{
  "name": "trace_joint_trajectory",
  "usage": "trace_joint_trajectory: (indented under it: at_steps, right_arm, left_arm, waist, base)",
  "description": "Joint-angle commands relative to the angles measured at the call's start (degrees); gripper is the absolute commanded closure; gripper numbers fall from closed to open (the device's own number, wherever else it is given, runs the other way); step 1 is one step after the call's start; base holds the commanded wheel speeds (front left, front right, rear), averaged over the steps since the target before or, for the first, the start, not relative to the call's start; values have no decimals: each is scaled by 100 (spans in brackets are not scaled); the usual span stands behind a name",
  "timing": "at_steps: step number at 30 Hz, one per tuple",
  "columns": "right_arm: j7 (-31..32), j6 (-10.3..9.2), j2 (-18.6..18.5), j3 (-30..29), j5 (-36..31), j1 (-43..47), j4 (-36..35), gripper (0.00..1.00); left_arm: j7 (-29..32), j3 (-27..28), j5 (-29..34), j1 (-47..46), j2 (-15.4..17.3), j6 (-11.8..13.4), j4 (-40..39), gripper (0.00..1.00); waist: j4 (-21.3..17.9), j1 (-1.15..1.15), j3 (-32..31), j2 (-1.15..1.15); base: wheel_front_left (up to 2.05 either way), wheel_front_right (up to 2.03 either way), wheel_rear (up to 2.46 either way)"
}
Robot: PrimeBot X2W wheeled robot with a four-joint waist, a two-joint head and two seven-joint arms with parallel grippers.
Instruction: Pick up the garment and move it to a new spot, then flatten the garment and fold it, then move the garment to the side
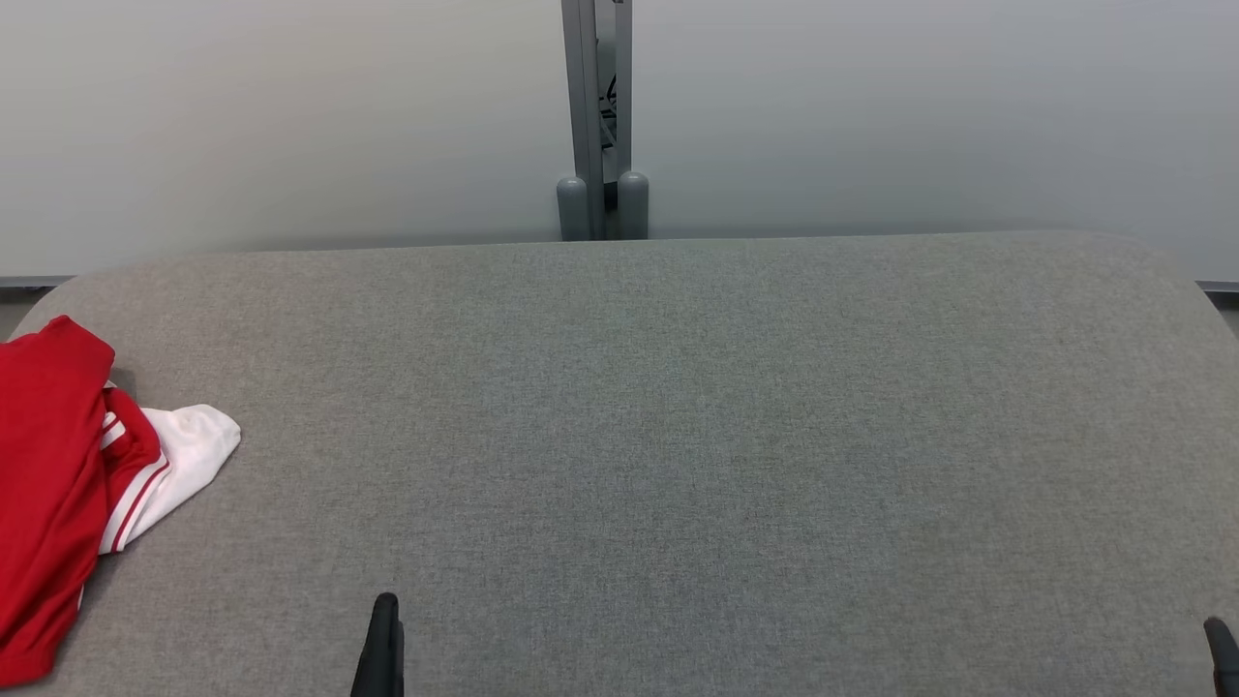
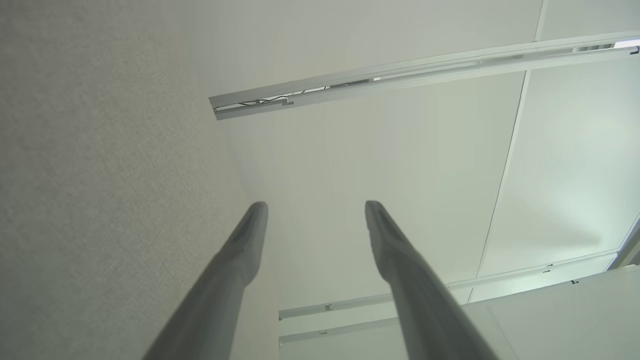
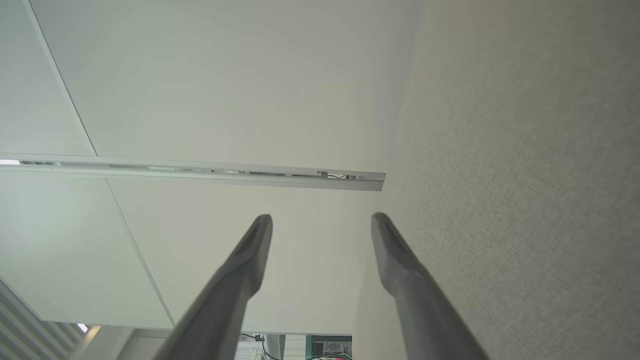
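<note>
1. The garment, red with a white part and red-and-white striped trim, lies crumpled at the far left of the table.
2. It rests on the grey cloth top and runs off the left edge of the head view, so its full shape cannot be told; it may be a sports top.
3. A white fold of it points towards the middle of the table, while the red bulk lies along the left side.
4. The left gripper has its jaws spread wide with nothing between them; in its wrist view the grey table top lies to the left of the fingers and pale wall panels lie beyond.
5. In the head view one dark finger of the left gripper rises from the bottom edge, well apart from the garment.
6. The right gripper likewise has its jaws wide and empty, with the table top to the right of its fingers.
7. One of its fingertips shows at the lower right corner of the head view, far from the garment.
8. Behind the table stands a pale wall with a grey post at its middle.
</note>
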Motion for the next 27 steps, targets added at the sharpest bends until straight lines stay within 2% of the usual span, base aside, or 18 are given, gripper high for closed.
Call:
trace_joint_trajectory:
  at_steps: [1,12,27]
  right_arm:
    - [-109,20,-115,54,-152,-145,2,0]
    - [-613,22,-161,260,-1602,-713,239,0]
    - [-1204,26,-350,763,-3742,-1474,411,0]
  left_arm:
    - [-16,35,74,-178,16,-3,7,0]
    - [-31,326,742,-820,-20,-4,463,0]
    - [-32,768,3083,-1574,-142,31,786,0]
  waist:
    - [2,0,-1,0]
    - [24,0,-6,0]
    - [35,0,7,0]
  base:
    - [0,0,0]
    - [0,0,0]
    - [0,0,0]
